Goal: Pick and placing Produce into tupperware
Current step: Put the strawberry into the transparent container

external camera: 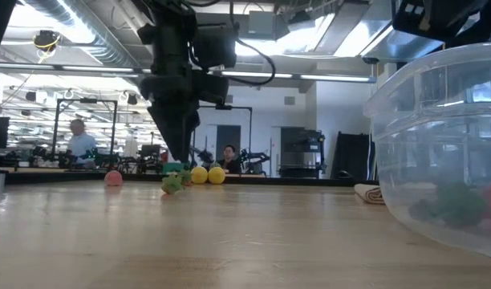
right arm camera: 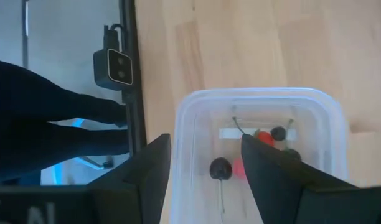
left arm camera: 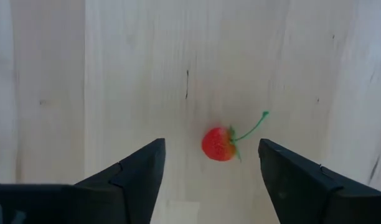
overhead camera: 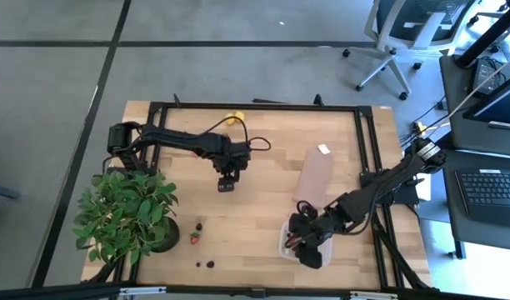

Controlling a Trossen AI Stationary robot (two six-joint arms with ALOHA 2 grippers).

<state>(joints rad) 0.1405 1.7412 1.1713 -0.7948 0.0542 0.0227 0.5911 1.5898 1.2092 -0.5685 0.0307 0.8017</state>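
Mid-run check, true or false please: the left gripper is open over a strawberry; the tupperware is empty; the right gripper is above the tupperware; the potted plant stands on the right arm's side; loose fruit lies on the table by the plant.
1. The left gripper is open over a strawberry: true.
2. The tupperware is empty: false, it holds dark and red fruit.
3. The right gripper is above the tupperware: true.
4. The potted plant stands on the right arm's side: false, it is on the left arm's side.
5. Loose fruit lies by the plant: true.

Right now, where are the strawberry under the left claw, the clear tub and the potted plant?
strawberry [left arm camera: 218, 144]: left wrist view, its red body.
clear tub [right arm camera: 197, 102]: right wrist view, its rim.
potted plant [overhead camera: 122, 212]: high view, its leaves.
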